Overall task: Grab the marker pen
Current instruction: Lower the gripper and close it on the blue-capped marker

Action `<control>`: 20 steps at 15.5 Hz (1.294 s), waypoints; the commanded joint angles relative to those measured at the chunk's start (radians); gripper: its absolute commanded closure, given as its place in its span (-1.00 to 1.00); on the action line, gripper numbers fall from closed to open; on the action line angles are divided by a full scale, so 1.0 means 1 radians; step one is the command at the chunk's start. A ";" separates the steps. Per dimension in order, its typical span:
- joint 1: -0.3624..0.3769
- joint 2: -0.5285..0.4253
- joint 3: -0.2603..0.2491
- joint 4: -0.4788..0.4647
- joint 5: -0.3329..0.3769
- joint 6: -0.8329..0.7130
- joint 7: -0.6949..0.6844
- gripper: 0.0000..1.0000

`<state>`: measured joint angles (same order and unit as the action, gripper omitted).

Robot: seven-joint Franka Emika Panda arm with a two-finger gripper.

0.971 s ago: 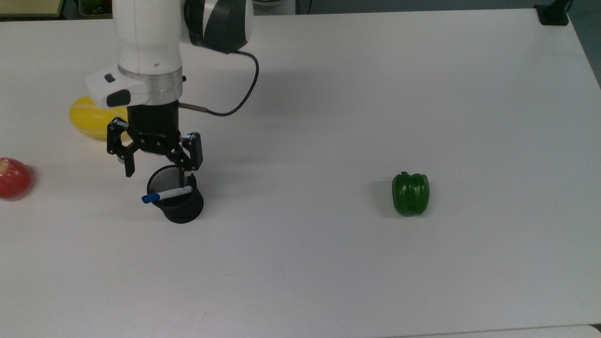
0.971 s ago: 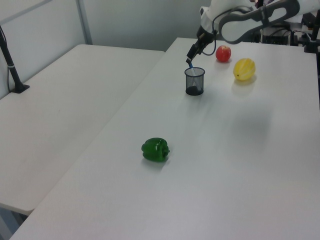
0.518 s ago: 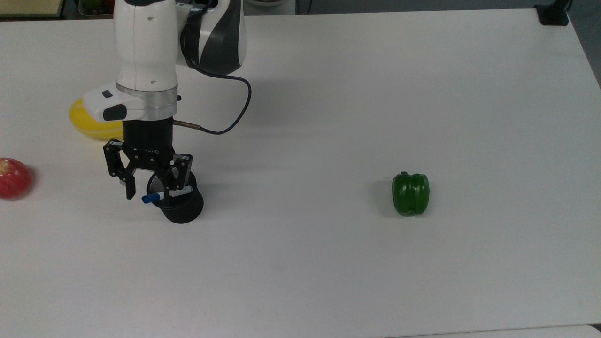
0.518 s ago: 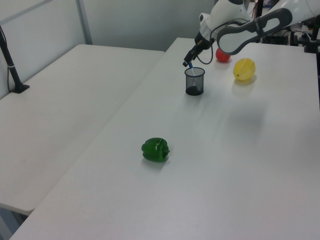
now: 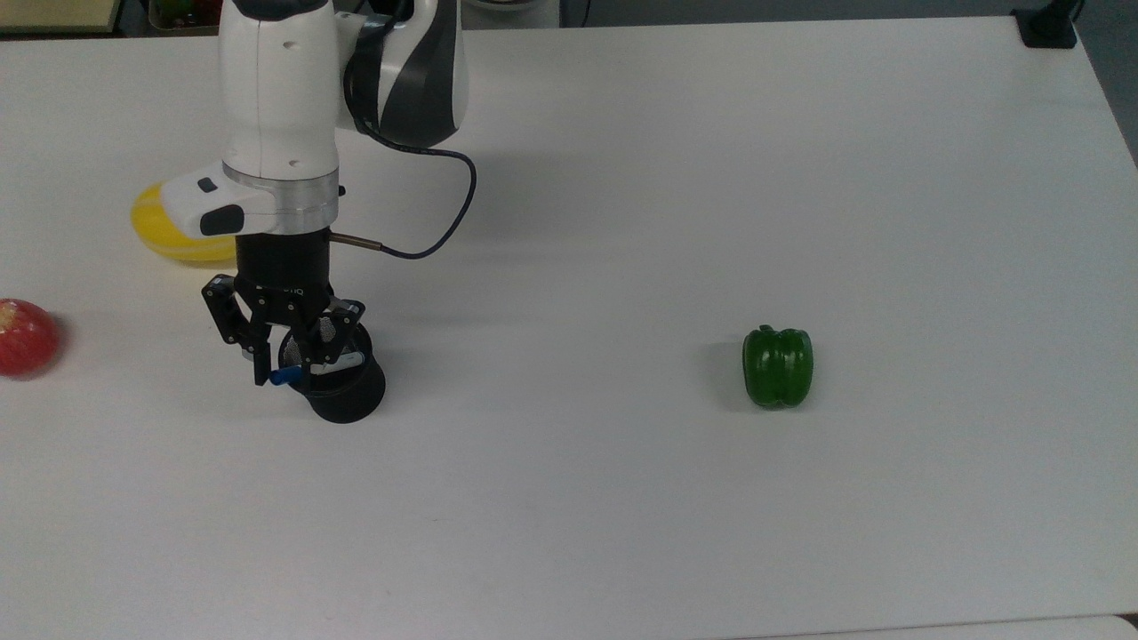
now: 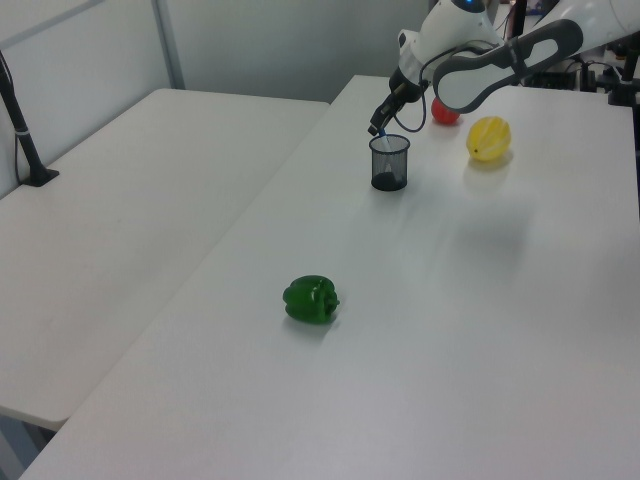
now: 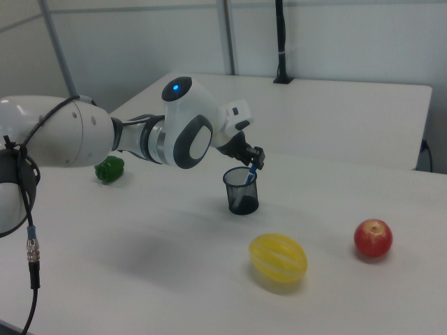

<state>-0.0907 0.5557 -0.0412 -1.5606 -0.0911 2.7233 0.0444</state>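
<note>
Marker pen (image 5: 313, 366): stands tilted in the black mesh cup (image 5: 342, 382), blue cap end poking out over the rim toward 9 o'clock in the top view; in the right view its blue top (image 7: 251, 174) leans up toward 1 o'clock out of the cup.
Pen relative to gripper: the blue cap end sits right between the two black fingers, at the cup's rim.
Gripper (image 5: 283, 366): pointing down over the cup's 9 o'clock edge in the top view, fingers drawn in close on either side of the cap; whether they actually press on it I cannot tell.
Pen's look: slim white barrel, blue cap; most of the barrel is hidden by the fingers and the mesh.
Cup: upright on the white table (image 5: 622, 489).
Green pepper (image 5: 778, 366): well apart from the cup, toward 3 o'clock in the top view.
Yellow fruit (image 5: 169, 236): at about 10 o'clock from the cup in the top view, partly behind the arm.
Red apple (image 5: 27, 336): at 9 o'clock, by the top view's left edge.
</note>
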 commanded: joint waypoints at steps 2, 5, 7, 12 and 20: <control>0.006 0.003 -0.008 -0.002 -0.018 0.018 0.003 0.53; 0.008 0.000 -0.008 -0.002 -0.015 0.018 0.003 0.67; 0.009 -0.003 -0.008 -0.002 -0.010 0.018 0.003 0.75; 0.012 -0.017 -0.008 -0.002 -0.006 0.016 0.006 0.85; 0.005 -0.158 -0.005 -0.009 0.002 0.001 0.006 0.86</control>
<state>-0.0894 0.4852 -0.0412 -1.5347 -0.0947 2.7262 0.0455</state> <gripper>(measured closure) 0.811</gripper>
